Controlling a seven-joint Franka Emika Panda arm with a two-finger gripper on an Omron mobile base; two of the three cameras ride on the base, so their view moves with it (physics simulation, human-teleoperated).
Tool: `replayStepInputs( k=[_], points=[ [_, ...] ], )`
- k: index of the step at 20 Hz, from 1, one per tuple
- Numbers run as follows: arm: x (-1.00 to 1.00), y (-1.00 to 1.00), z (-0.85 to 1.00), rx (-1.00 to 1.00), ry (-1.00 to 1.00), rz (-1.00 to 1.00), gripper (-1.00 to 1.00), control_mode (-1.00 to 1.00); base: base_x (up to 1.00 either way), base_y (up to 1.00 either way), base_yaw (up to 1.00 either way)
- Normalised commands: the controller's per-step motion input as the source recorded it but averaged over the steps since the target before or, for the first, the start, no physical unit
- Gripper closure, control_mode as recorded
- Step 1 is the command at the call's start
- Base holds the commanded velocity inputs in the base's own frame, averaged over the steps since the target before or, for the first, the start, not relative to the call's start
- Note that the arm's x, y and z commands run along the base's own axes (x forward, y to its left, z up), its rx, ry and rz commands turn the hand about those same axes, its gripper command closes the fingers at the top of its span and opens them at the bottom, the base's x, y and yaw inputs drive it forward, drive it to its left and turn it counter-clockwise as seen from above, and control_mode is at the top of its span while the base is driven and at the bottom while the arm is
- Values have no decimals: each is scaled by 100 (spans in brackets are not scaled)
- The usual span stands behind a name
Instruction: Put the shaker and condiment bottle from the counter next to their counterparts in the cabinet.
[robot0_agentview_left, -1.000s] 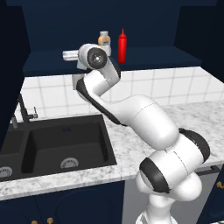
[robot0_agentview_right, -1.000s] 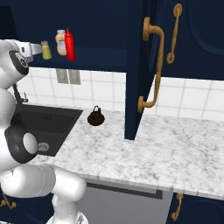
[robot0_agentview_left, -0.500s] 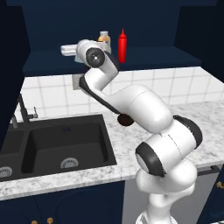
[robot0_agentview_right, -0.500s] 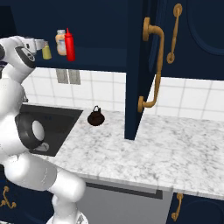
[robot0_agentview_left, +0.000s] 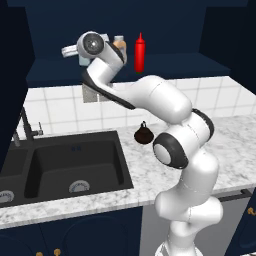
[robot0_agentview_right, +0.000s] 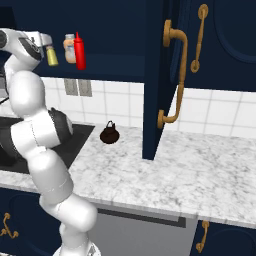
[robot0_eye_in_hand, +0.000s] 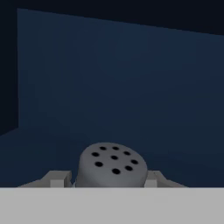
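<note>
Gripper (robot0_eye_in_hand: 111, 183) jaws sit narrowly apart, one on each side of a grey perforated cap, so the shaker (robot0_eye_in_hand: 113, 165) is clamped between them and held up inside the cabinet (robot0_eye_in_hand: 131, 87). In the hand view the cap with its ring of small holes fills the lower middle, with the dark blue back wall of the cabinet behind it and the side wall to the left.

From the left base view the white arm (robot0_agentview_left: 150, 100) reaches up from the lower right to the shelf, its wrist turned toward the left part of the opening. Just right of the wrist stands the peach-orange bottle (robot0_agentview_left: 119, 44) with a white cap, partly hidden by the arm, and beside that the red squeeze bottle (robot0_agentview_left: 140, 52), upright on the shelf.

In the right base view a yellow-green shaker (robot0_agentview_right: 52, 55) is held up in the hand, with the peach-orange bottle and the red squeeze bottle to its right, close together.

Below, the marble counter (robot0_agentview_left: 230, 135) carries a small dark kettle (robot0_agentview_left: 143, 134) beside the black sink (robot0_agentview_left: 70, 162).
</note>
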Motion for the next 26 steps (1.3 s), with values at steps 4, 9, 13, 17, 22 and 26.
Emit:
replayStepInputs(
  k=[4,9,13,17,22,26],
  points=[
    [1,2,0,0,0,0,100,-100,0,0,0],
    [-3,0,0,-4,-11,0,100,-100,0,0,0],
    [0,0,-3,-8,-18,0,100,-100,0,0,0],
    [0,-12,-43,6,-14,0,100,-100,0,0,0],
    [0,-16,-43,2,-7,0,100,-100,0,0,0],
    [10,-33,-9,9,0,0,100,-100,0,0,0]
  ],
)
